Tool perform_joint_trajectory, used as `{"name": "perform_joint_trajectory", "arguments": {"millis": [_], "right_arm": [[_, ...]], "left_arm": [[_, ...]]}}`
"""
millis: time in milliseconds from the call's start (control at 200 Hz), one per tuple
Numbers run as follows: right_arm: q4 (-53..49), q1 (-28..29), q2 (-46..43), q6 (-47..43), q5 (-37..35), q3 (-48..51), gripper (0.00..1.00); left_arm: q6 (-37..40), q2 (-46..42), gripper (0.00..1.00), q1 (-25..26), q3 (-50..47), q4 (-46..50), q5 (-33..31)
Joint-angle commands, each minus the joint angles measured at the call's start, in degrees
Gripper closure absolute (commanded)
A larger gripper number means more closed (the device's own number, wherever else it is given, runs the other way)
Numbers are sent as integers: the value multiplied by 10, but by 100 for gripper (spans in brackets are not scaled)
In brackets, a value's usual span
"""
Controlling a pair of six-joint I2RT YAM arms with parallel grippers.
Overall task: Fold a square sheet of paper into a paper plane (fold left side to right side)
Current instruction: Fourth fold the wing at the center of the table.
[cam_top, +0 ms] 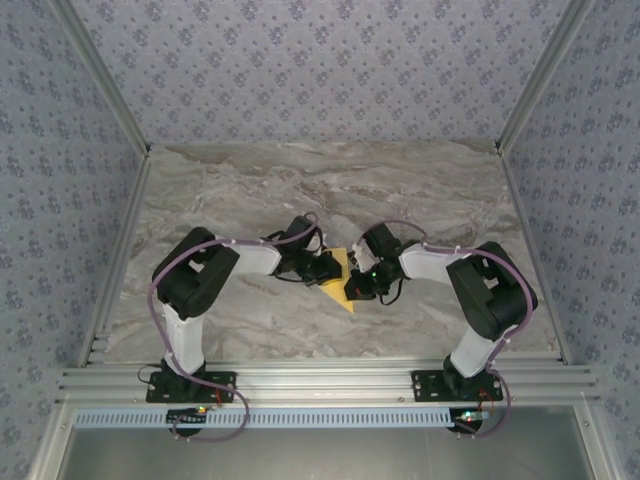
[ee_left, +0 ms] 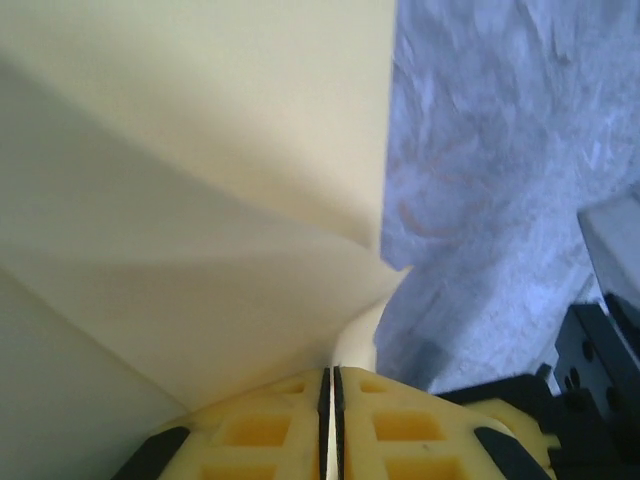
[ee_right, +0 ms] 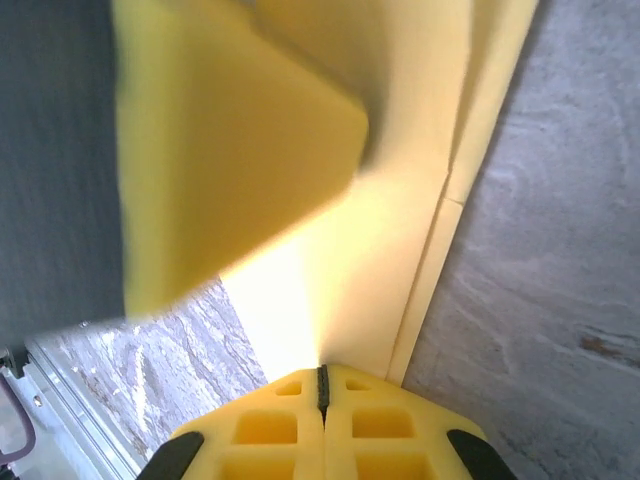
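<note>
The marbled grey bench (cam_top: 300, 190) spans the floor of the cell. The left arm (cam_top: 195, 275) and the right arm (cam_top: 490, 285) bend inward and meet near its middle. Between them sits the square sheet of paper (cam_top: 338, 285), yellow-orange and partly folded, one pointed corner aimed at the near edge. The left pincer (ee_left: 331, 378) is clamped on a creased edge of the sheet (ee_left: 200, 150). The right pincer (ee_right: 322, 372) is pressed together on the paper (ee_right: 300, 150), where a flap stands up.
</note>
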State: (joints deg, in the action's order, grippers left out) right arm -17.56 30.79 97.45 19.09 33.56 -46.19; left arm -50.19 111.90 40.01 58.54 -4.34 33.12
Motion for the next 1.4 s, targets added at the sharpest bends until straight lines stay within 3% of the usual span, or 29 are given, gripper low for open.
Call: {"name": "perform_joint_trajectory", "arguments": {"millis": [0,400,834,1014,1184,1394], "right_arm": [[-92,2,28,-13,-103,26,100],[-89,3,26,-14,-102,31,100],[-80,5,16,-9,-89,38,100],[-11,6,-2,12,-43,48,100],[71,6,-45,44,-7,46,90],[107,-5,-164,42,-85,55,65]], "left_arm": [[55,20,88,-35,38,86,-111],[129,52,88,-58,127,174,-193],[164,75,87,-124,188,188,-181],[168,22,81,-136,169,172,-163],[146,-78,76,-136,107,145,-138],[72,-186,64,-102,-25,58,-101]]}}
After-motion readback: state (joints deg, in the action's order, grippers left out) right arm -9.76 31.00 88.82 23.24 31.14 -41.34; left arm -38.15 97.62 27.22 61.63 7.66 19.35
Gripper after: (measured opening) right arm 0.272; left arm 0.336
